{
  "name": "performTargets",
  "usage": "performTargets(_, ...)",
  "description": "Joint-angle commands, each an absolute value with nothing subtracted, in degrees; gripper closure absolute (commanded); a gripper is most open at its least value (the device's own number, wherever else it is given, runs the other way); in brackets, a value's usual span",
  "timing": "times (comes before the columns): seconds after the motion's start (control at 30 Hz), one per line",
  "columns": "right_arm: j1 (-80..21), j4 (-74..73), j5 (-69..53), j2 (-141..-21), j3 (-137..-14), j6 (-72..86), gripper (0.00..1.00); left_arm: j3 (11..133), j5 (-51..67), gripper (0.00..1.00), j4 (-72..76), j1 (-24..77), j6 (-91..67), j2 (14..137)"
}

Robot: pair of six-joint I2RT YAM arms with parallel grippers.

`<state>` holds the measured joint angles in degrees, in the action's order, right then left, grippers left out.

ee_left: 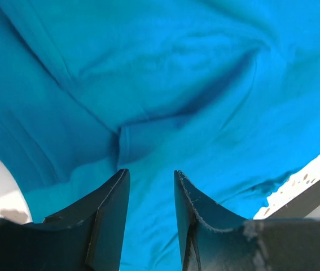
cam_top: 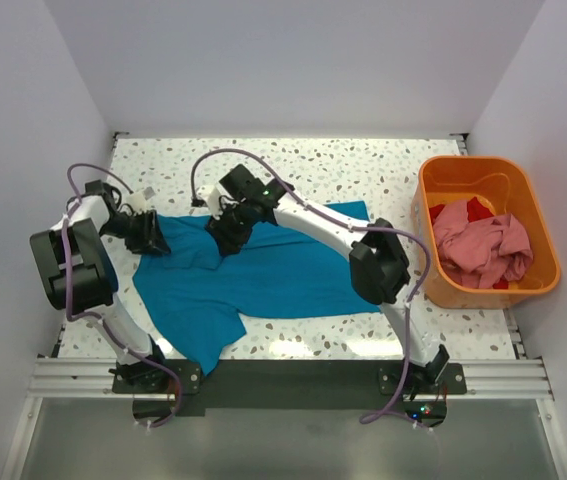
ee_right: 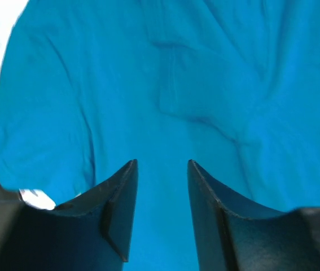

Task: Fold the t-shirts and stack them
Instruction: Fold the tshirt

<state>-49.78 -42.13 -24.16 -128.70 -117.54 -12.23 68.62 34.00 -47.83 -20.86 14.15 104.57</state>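
Observation:
A teal-blue t-shirt [cam_top: 263,275] lies spread and wrinkled across the middle of the table, one part hanging toward the front edge. My left gripper [cam_top: 153,240] is over its far left part; in the left wrist view [ee_left: 151,172] the jaws are open just above the cloth [ee_left: 165,84]. My right gripper [cam_top: 228,235] is over the shirt's far middle; in the right wrist view [ee_right: 162,164] the jaws are open over the cloth [ee_right: 176,84], nothing between them. Pink [cam_top: 483,245] and red [cam_top: 478,208] shirts lie crumpled in the tub.
An orange plastic tub [cam_top: 463,175] stands at the right side of the speckled table [cam_top: 363,165]. White walls close in the left, back and right. The metal rail with both arm bases runs along the near edge.

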Motion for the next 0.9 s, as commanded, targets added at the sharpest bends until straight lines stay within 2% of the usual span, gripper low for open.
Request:
performTargets(0.0,-49.74,-36.31,-24.26,-131.04,-119.36,-2.38,0.52,66.8,34.81,0.57,-48.69,-21.88,16.79,100.28)
performTargets(0.23,-50.89,-32.79,-23.11,-136.4,-120.93,6.31,0.51,65.92,32.7,0.58,-47.73,-21.88,16.0,101.42)
performTargets(0.87,-52.65,-31.55,-20.39,-140.01,-119.53,9.05,0.51,65.39,31.9,0.6,-44.47,-21.88,14.77,105.29)
